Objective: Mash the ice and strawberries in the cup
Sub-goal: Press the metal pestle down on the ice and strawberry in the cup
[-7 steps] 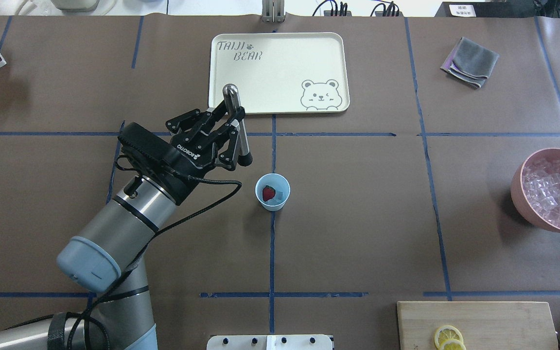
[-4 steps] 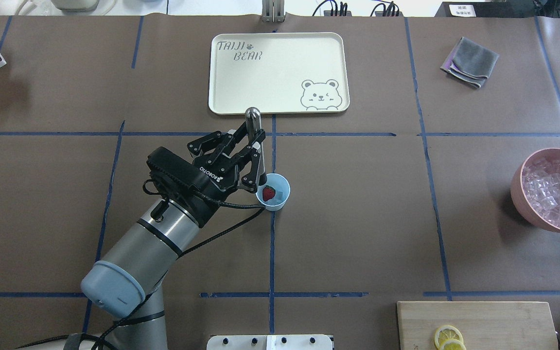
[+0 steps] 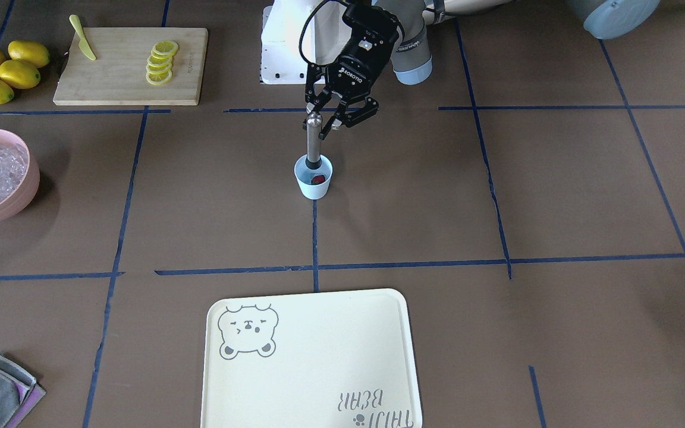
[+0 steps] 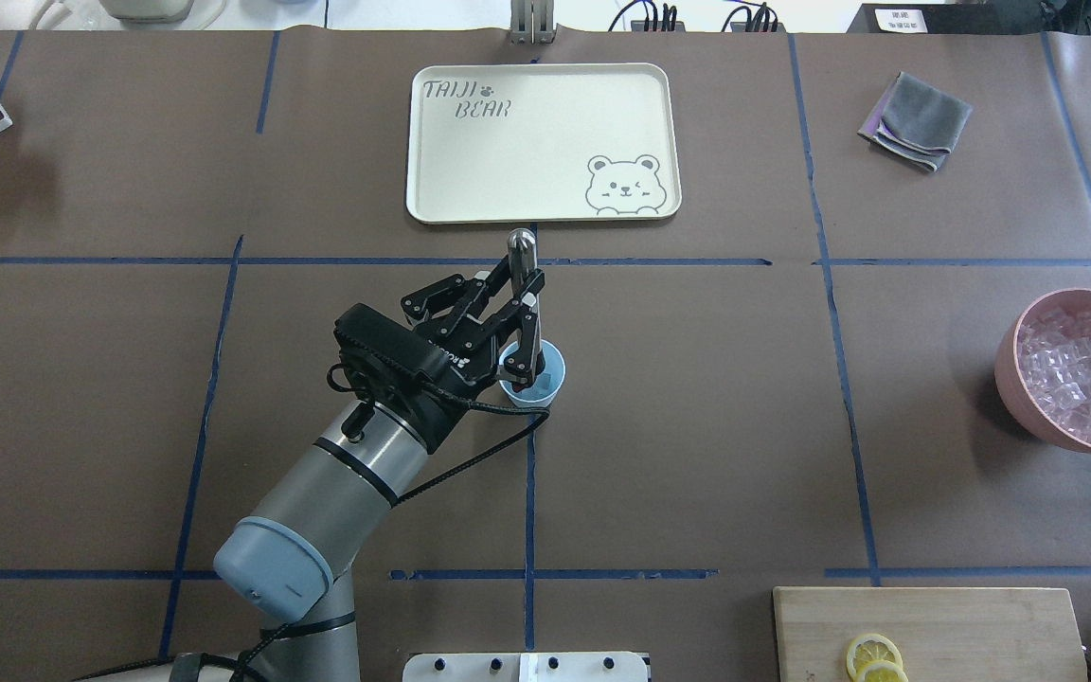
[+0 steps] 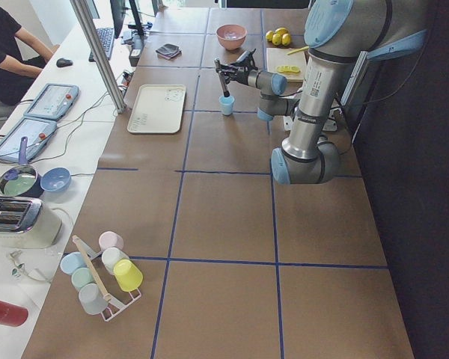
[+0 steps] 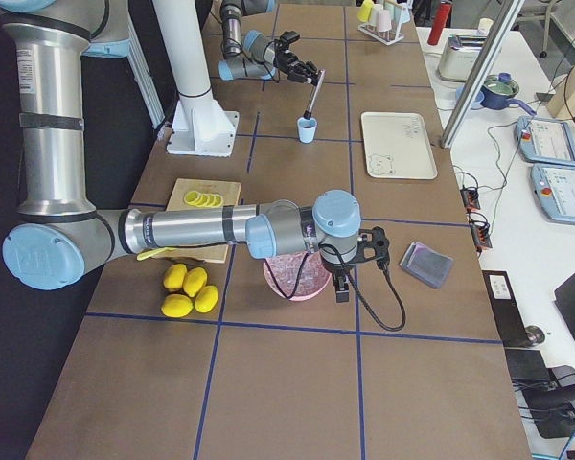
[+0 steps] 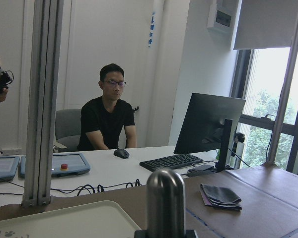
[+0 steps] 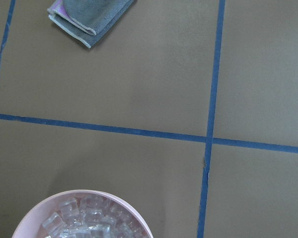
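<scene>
The pale blue cup (image 3: 313, 185) stands near the table's middle, also seen from above (image 4: 552, 379). A dark-red strawberry (image 3: 317, 179) lies inside it; I cannot make out ice in the cup. My left gripper (image 3: 321, 122) (image 4: 527, 296) is shut on a steel muddler (image 3: 312, 142) that stands upright with its lower end inside the cup. The muddler's rounded top (image 7: 165, 198) shows at the bottom of the left wrist view. More ice (image 4: 1081, 374) fills the pink bowl (image 4: 1014, 393). My right gripper (image 6: 343, 280) hovers over that bowl, showing only in the exterior right view; it is open.
A cream bear tray (image 4: 542, 142) lies beyond the cup. A folded grey cloth (image 4: 916, 121) is at the far right. A wooden board (image 3: 131, 62) holds lemon slices and a yellow knife, with whole lemons (image 3: 3, 68) beside it. A person sits at the desk past the table (image 7: 107, 119).
My left arm carried the muddler right and toward me, from the tray's edge to the cup. The muddler's lower end has gone down into the cup, covering the strawberry from above.
</scene>
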Motion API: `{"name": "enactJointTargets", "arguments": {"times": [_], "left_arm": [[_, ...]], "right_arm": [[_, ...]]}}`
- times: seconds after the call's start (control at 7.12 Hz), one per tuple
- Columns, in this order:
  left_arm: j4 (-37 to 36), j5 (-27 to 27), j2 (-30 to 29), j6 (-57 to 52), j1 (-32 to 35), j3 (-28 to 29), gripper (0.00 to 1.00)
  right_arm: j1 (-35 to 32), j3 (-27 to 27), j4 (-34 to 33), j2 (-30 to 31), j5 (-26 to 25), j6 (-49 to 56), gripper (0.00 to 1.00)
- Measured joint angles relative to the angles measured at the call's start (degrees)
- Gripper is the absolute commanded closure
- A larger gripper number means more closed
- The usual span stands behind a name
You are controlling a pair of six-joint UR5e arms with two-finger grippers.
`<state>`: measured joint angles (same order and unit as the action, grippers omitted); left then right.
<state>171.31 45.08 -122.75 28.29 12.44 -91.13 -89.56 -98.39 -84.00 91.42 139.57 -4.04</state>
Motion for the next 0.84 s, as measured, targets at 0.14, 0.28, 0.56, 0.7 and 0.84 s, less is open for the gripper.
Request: {"name": "enactJointTargets", "arguments": {"times": [0.14, 0.28, 0.56, 0.7, 0.84], "left_arm": [[0.96, -0.05, -0.03, 0.19, -0.06, 0.84, 1.00], [2.46, -0.05, -0.10, 0.27, -0.14, 2.24, 1.00], [4.29, 0.02, -0.38, 0.38, -0.20, 3.97, 1.00], [4.58, 0.11, -0.43, 0.42, -0.22, 4.35, 1.00], [4.68, 0.25, -0.56, 0.47, -0.22, 4.95, 1.00]], "right_arm": [[0.00, 0.03, -0.01, 0.00, 0.00, 0.00, 0.00], [0.00, 0.03, -0.02, -0.01, 0.00, 0.00, 0.00], [0.00, 0.04, -0.02, -0.07, 0.00, 0.00, 0.00], [0.00, 0.04, -0.02, -0.08, 0.00, 0.00, 0.00], [0.00, 0.03, -0.02, -0.09, 0.00, 0.00, 0.00]]}}
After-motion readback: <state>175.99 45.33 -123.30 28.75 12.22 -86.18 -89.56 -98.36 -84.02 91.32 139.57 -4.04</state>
